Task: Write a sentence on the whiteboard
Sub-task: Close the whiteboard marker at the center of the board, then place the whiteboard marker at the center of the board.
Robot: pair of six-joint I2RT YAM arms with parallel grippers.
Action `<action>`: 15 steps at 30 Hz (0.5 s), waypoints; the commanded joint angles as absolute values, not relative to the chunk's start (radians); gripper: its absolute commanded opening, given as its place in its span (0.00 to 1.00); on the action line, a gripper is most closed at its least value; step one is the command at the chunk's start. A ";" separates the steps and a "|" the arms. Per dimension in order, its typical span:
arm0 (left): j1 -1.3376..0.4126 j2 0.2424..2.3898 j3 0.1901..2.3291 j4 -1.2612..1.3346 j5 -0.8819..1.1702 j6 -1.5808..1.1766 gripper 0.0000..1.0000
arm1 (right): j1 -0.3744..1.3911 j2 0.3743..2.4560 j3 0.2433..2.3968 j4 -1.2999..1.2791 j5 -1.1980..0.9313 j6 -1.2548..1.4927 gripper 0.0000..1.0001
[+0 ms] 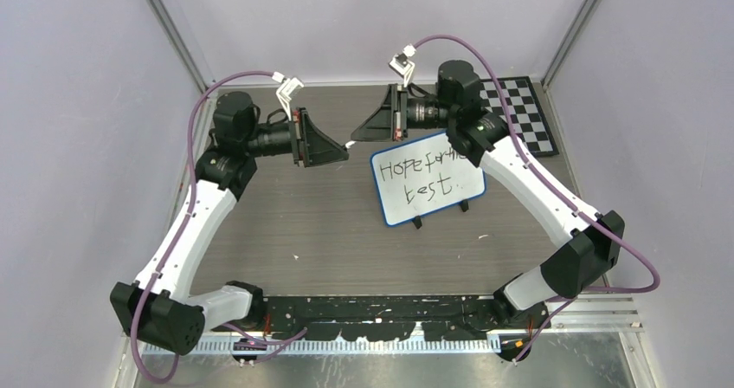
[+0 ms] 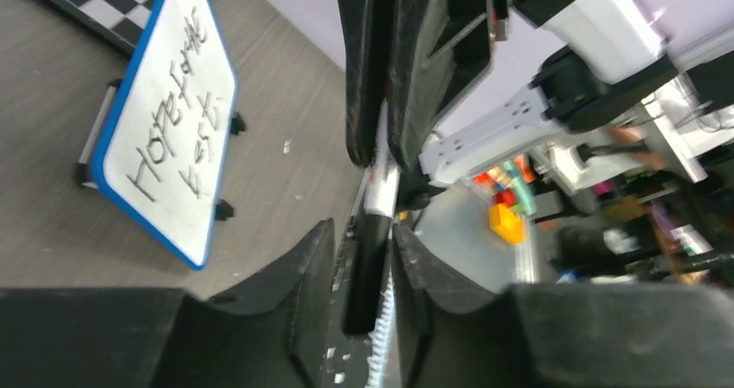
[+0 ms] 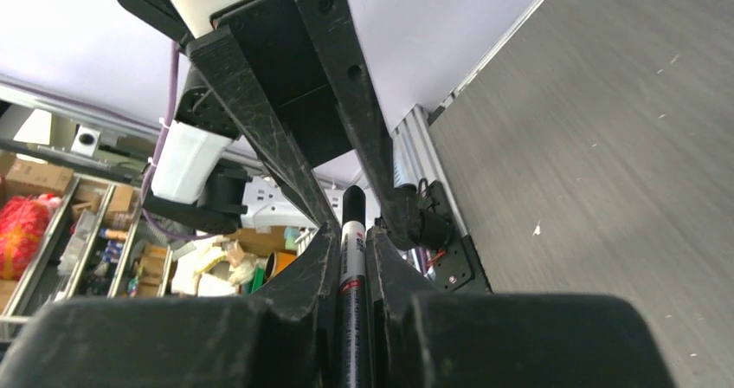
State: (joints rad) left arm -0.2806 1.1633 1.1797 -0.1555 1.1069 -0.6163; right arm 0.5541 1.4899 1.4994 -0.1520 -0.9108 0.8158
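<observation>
Meeting above the far middle of the desk (image 1: 303, 223), the two arms point their pincers tip to tip, with one marker (image 3: 352, 275) shared between them. The right gripper (image 3: 350, 232) has its fingers pressed together on the marker's dark labelled barrel, clamped tight on it. The left gripper (image 2: 363, 232) straddles the other end of the same marker. Its fingers sit very close on both sides, yet I cannot tell whether they pinch it or merely flank it. From overhead only a short white piece of the marker shows between the two tips.

The whiteboard (image 1: 428, 184) is on the right half of the desk, toward the far edge, just on the near side of the right gripper and partly under that arm's forearm. It rests on small black feet, askew to the desk's edges, and the arm crosses its far right corner. Black handwriting on it reads "Hope for the best." over two lines. A black-and-white checkered board (image 1: 519, 115) lies in the far right corner of the desk, close behind the whiteboard; whether the two touch I cannot tell. A few white flecks (image 1: 297, 256) dot the dark woodgrain toward the near edge
</observation>
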 commanded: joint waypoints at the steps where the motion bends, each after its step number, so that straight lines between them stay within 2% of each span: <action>1: -0.324 1.135 1.267 -0.365 0.994 -0.405 0.39 | 0.595 1.472 1.512 -0.111 -0.905 0.820 0.00; 6: -0.306 1.131 1.347 -0.559 0.982 -0.208 0.59 | 0.544 1.436 1.499 -0.159 -0.903 0.780 0.00; 15: -0.278 1.200 1.562 -0.885 0.986 0.118 0.66 | 0.530 1.392 1.480 -0.304 -0.911 0.658 0.00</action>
State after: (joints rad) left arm -0.2829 1.1828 1.4773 -0.7155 0.9836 -0.0929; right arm 0.5236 1.4517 1.4845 -0.2409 -0.9016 0.7380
